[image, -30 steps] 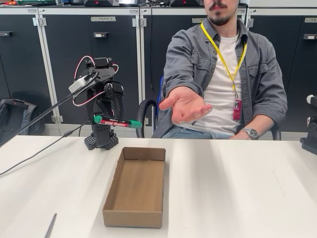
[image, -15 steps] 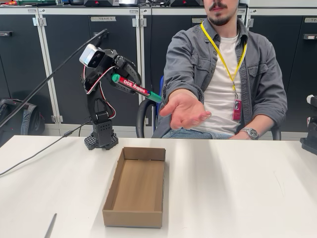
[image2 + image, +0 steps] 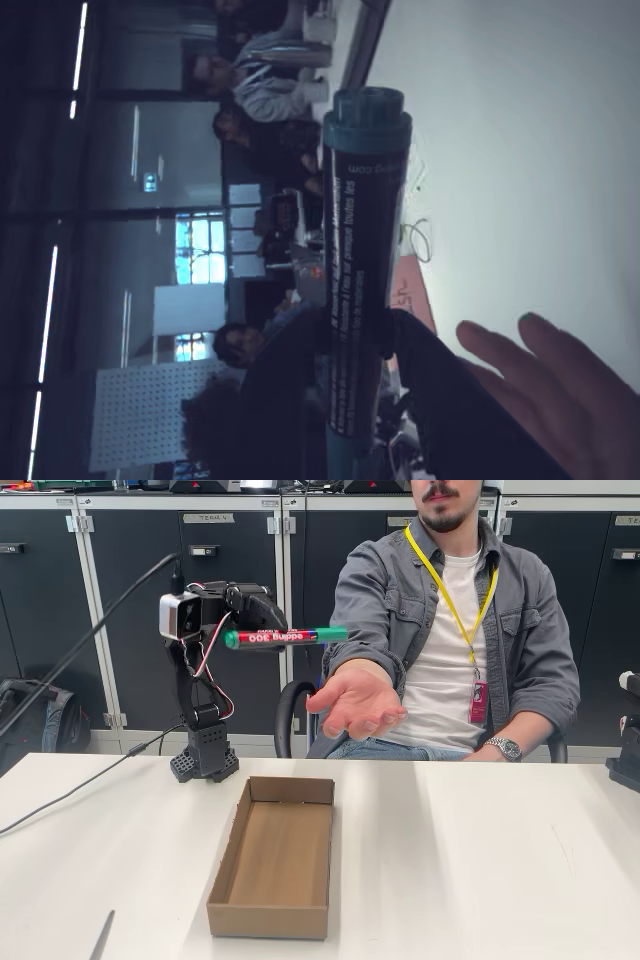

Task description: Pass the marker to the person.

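Above the far left part of the white table (image 3: 480, 860), in the fixed view, the black arm is holding its gripper (image 3: 262, 632) raised at about the height of the person's (image 3: 455, 630) chest, and its two fingers are pinching the marker (image 3: 285, 636) near the middle of the barrel. Half a second ago the marker was slanting down to the right; now it is lying level, and its right-hand tip is reaching further right, just above the person's open hand (image 3: 355, 700) without touching it. A second ago the gripper was hanging much lower, close to the arm's base, with the marker just above table height. The hand is sitting slightly lower and further left than before, palm up and fingers loosely curled. The marker is a thick, smooth cylinder, green at both ends, with a glossy red band carrying white lettering. In the wrist view the marker (image 3: 362, 260) is running up the picture, its ridged round cap at the top and small white print along the dark barrel, with the hand (image 3: 560, 395) at the lower right. On the table an open, shallow, rectangular box (image 3: 272, 857) of matte brown cardboard is lying unmoved, well below the marker, and the thin grey stick (image 3: 102, 935) is resting at the bottom left edge.
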Robot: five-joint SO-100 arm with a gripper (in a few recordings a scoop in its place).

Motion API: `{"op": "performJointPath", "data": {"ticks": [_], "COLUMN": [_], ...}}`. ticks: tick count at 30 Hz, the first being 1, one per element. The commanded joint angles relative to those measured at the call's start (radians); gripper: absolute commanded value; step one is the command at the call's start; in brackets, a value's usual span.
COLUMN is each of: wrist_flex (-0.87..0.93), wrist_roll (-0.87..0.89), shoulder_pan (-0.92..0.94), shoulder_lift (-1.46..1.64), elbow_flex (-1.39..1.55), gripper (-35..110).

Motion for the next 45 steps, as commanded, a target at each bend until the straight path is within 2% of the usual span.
{"op": "performJointPath", "data": {"ticks": [1,7,11,16,25,45], "wrist_flex": [0.13,0.163,0.216,0.202,0.141,0.117], "wrist_roll": [0.184,0.331,0.353,0.282,0.034,-0.015], "shoulder_pan": [-0.054,-0.153,-0.224,-0.299,-0.394,-0.385], "shoulder_lift": [0.002,-0.006,-0.044,-0.109,-0.273,-0.262], "elbow_flex": [0.005,0.066,0.057,0.005,-0.173,-0.132], "gripper": [-5,-5,-5,-5,-5,-4]}}
